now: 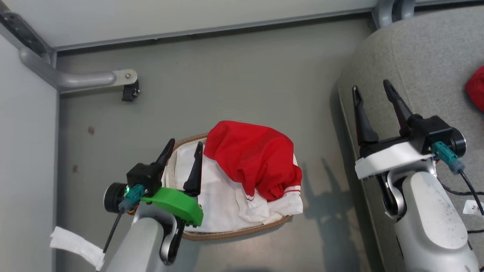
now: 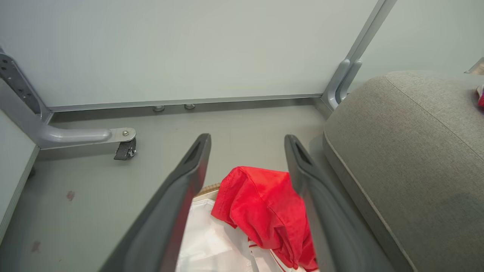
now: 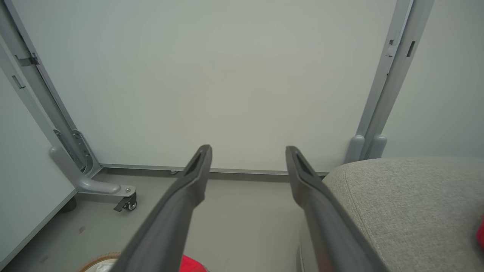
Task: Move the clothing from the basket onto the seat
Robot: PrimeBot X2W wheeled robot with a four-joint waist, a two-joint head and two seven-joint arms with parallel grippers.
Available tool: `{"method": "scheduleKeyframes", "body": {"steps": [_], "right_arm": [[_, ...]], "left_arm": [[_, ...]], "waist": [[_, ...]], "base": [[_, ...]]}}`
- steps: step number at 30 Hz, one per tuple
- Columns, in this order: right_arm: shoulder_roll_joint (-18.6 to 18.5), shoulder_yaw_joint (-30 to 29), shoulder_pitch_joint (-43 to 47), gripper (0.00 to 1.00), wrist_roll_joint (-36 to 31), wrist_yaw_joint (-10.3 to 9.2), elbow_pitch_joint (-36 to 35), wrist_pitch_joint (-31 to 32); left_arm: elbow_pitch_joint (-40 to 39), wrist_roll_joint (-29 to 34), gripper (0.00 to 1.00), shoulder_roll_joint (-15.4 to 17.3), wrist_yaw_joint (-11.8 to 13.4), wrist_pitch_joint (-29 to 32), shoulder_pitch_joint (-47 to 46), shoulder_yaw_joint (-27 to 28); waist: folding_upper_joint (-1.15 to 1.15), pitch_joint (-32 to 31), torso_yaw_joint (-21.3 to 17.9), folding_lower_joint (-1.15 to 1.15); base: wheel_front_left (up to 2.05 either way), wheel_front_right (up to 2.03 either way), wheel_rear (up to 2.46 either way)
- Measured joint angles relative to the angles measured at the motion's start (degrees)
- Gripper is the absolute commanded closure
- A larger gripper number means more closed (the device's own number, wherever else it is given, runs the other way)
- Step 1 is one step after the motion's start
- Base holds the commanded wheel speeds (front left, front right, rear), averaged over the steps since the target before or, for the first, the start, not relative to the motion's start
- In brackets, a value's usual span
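At the left gripper [image 1: 185, 143]: released, fingers [image 2: 177, 196] spread wide, grasping nothing. Hangs over the left end of the basket [image 1: 234, 233], with one finger above the brown rim and the other above the white cloth [image 1: 223, 200] inside. Seen from the left wrist, frames a red garment [image 2: 264, 204] between the two dark fingers without touching it.

At the right gripper [image 1: 370, 86]: likewise released and empty, fingers well parted. Hangs over the rounded edge of the sofa [image 1: 416, 56], well apart from the basket.

As for the basket: down on the grey floor [image 1: 245, 75], near the sofa's side but not touching it, a shadowed gap between. Heaped with the red garment, draped across the far right part and spilling over the rim; beneath that, white fabric [image 1: 276, 207] with red stripes at the hem.

As for the sofa: grey woven cover, pale seam along the edge. Carries a second red piece [image 1: 477, 88] at the right border of the head view, mostly cut off.

Behind all this: a pale wall [image 1: 189, 15], and a metal frame leg [image 1: 87, 79] ending in a caster [image 1: 130, 90], on the floor to the far left of the basket.
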Motion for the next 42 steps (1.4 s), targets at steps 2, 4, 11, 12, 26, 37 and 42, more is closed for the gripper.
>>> {"method": "scheduleKeyframes", "body": {"steps": [2, 4, 11, 12, 26, 37, 42], "right_arm": [[0.0, 0.6, -1.5, 0.0, 0.0, 0.0, -0.8, 0.0], [0.0, 1.7, -3.2, 0.0, -0.5, 0.01, -1.5, 0.0], [0.0, 3.3, -7.3, 0.0, 0.7, 0.0, -3.6, 0.0], [0.0, 3.6, -7.7, 0.0, 1.0, 0.0, -4.0, 0.0], [0.0, 5.8, -12.0, 0.0, 3.4, 0.0, -8.3, 0.0], [0.0, 7.4, -13.1, 0.0, 3.4, 0.0, -11.1, 0.0], [0.0, 8.1, -13.8, 0.0, 3.4, 0.0, -12.5, 0.0]], "left_arm": [[0.8, 0.0, 0.0, 0.0, 0.0, 0.0, -2.1, -1.8], [1.7, -0.1, 0.0, -0.1, 0.0, 0.0, -4.4, -2.7], [5.8, -1.3, 0.0, 0.8, 0.0, 0.0, -10.6, -6.7], [6.4, -1.6, 0.0, 1.1, 0.0, 0.0, -11.4, -7.5], [15.9, -6.2, 0.0, 4.0, 0.0, 0.0, -21.7, -19.0], [28.0, -8.2, 0.0, 5.3, 0.0, 0.0, -27.9, -23.4], [33.5, -8.9, 0.0, 5.3, 0.0, 0.0, -31.0, -25.5]], "waist": [[0.0, 2.0, -0.6, 0.0], [0.0, 4.2, -1.3, 0.0], [0.0, 11.0, -4.2, 0.0], [0.0, 11.9, -4.7, 0.0], [0.0, 22.9, -11.0, 0.0], [0.0, 28.9, -14.5, 0.01], [0.0, 31.1, -15.1, 0.01]], "base": [[0.0, 0.0, 0.0], [0.0, 0.0, 0.0], [0.0, 0.0, 0.0], [0.0, 0.0, 0.0], [0.0, 0.0, 0.0], [0.0, 0.0, 0.0], [0.0, 0.0, 0.0]]}}
